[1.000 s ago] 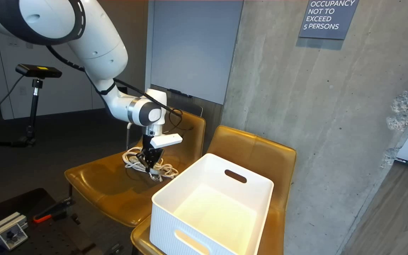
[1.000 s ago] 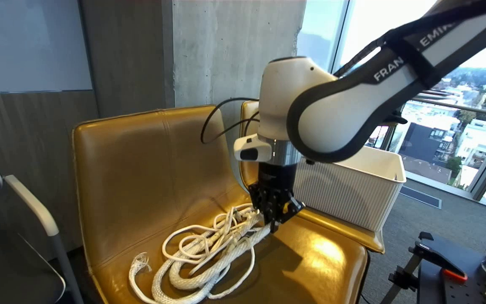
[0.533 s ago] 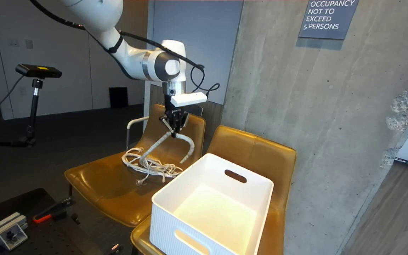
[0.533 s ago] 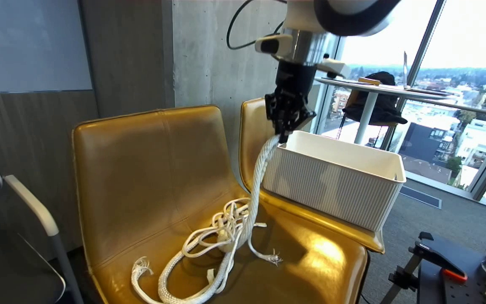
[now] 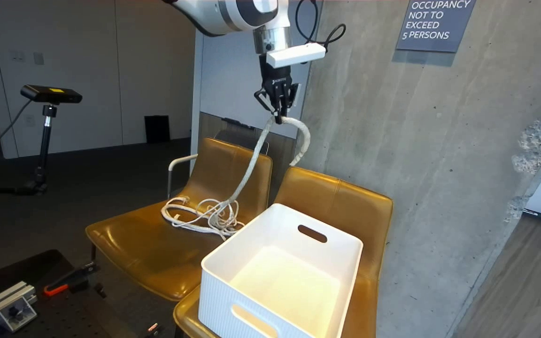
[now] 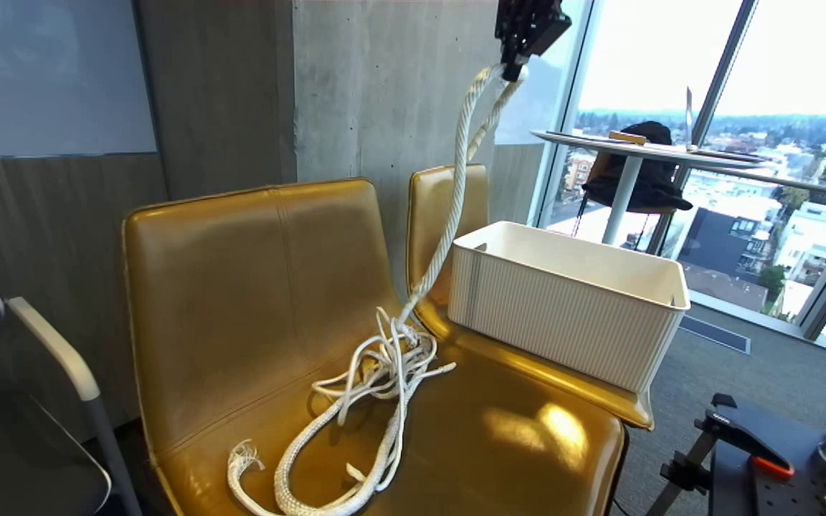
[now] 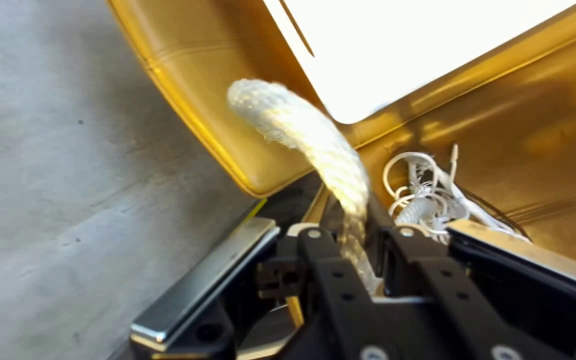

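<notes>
My gripper (image 5: 278,117) is shut on a thick white rope (image 5: 251,163) and holds it well above the chairs. It also shows at the top of an exterior view (image 6: 513,70). A short free end of the rope curls down on one side of the fingers. The longer part runs down to a tangled pile (image 6: 391,365) of thick and thin cord on a tan leather chair (image 6: 520,466). In the wrist view the rope (image 7: 318,135) comes out from between the fingers and bends over the chair edge. A white ribbed bin (image 6: 563,315) stands empty beside the pile.
The bin sits on a second tan chair (image 5: 336,192) against a concrete wall (image 5: 439,164). A dark table with a red-handled clamp (image 5: 66,281) is near the front. A camera on a stand (image 5: 50,94) is at the back. A round table (image 6: 642,149) stands by the window.
My gripper has risen from the rope pile and moved toward the bin's side, lifting the thick rope with it. The pile has loosened and shifted; the bin has not moved.
</notes>
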Action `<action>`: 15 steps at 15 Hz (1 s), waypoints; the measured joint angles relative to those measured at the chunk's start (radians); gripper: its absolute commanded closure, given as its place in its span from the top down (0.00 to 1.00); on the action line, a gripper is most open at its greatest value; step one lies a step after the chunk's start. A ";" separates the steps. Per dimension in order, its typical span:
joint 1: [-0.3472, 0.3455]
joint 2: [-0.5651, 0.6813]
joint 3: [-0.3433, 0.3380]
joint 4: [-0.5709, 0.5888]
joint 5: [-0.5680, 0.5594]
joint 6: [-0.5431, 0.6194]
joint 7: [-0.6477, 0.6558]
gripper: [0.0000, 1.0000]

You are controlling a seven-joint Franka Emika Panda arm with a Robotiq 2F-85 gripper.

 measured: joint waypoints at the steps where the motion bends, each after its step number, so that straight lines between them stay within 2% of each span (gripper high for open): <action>1: -0.011 0.006 -0.009 0.051 0.010 -0.018 0.008 0.04; 5: -0.069 0.051 -0.038 0.253 0.055 -0.094 0.023 0.04; 8: -0.122 0.094 -0.060 0.365 0.061 -0.200 0.018 0.04; 11: -0.178 0.109 -0.077 0.374 0.062 -0.285 0.014 0.04; 15: -0.232 0.102 -0.086 0.293 0.062 -0.306 0.014 0.04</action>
